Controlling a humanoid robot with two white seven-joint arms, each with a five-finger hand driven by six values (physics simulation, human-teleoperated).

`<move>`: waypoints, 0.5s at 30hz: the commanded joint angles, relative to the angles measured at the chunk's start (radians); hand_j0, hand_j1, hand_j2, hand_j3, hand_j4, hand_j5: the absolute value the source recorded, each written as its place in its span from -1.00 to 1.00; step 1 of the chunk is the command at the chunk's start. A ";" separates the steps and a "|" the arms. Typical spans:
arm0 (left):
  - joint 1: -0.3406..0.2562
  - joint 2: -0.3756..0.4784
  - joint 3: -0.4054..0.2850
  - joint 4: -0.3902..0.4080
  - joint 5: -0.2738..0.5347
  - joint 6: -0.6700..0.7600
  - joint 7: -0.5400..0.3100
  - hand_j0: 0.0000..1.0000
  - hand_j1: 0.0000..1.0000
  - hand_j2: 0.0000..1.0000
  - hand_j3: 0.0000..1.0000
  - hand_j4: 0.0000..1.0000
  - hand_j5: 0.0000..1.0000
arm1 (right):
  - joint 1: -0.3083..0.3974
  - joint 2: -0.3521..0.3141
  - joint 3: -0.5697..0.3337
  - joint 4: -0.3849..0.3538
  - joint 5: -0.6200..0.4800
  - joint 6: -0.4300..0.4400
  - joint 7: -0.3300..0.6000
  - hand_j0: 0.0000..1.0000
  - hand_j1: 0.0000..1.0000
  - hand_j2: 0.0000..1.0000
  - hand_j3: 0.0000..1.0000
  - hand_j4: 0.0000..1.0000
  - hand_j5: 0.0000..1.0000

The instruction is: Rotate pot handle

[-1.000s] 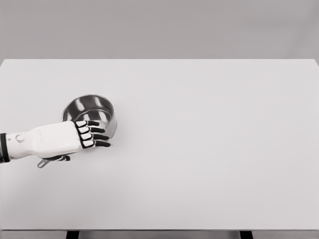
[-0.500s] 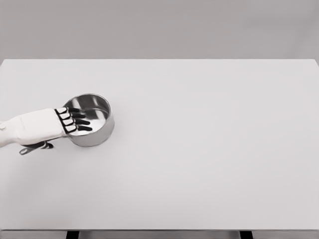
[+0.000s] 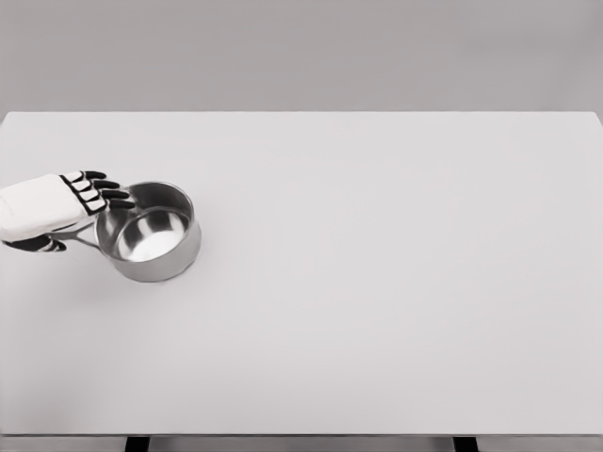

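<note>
A shiny steel pot stands on the white table at its left side. Its thin handle points left toward the table edge and runs under my left hand. The hand lies flat over the handle. Its fingers are stretched out, reaching the pot's far-left rim. The thumb sits below the handle. I cannot see a closed grasp; most of the handle is hidden beneath the palm. The right arm is out of view.
The table's left edge is just beside the hand. Two dark table legs show below the front edge.
My left hand has swept left and toward the far side. The handle swung with it, from pointing at the lower left to pointing left, and the pot shifted slightly left.
</note>
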 commanded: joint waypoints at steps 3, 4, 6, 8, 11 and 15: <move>-0.006 -0.038 0.009 0.081 -0.001 0.000 -0.001 1.00 1.00 1.00 1.00 1.00 1.00 | 0.000 0.000 0.000 0.000 0.000 0.000 0.000 1.00 1.00 1.00 1.00 1.00 1.00; -0.008 -0.043 0.009 0.087 -0.003 0.000 -0.001 1.00 1.00 1.00 1.00 1.00 1.00 | 0.000 0.000 0.000 0.000 0.000 -0.002 0.000 1.00 1.00 1.00 1.00 1.00 1.00; -0.018 -0.046 0.009 0.108 -0.010 0.000 -0.001 1.00 1.00 1.00 1.00 1.00 1.00 | 0.000 0.000 0.000 0.000 0.000 0.000 0.000 1.00 1.00 1.00 1.00 1.00 1.00; -0.031 -0.067 0.009 0.133 -0.012 0.000 -0.001 1.00 1.00 1.00 1.00 1.00 1.00 | 0.000 0.000 0.000 0.000 0.000 0.000 0.000 1.00 1.00 1.00 1.00 1.00 1.00; -0.048 -0.083 0.009 0.135 -0.035 0.000 -0.001 1.00 1.00 1.00 1.00 1.00 1.00 | 0.000 0.000 0.000 0.000 0.000 0.000 0.000 1.00 1.00 1.00 1.00 1.00 1.00; -0.051 -0.081 0.007 0.135 -0.036 0.000 0.000 1.00 1.00 1.00 1.00 1.00 1.00 | 0.000 0.000 0.000 0.000 0.000 0.000 0.000 1.00 1.00 1.00 1.00 1.00 1.00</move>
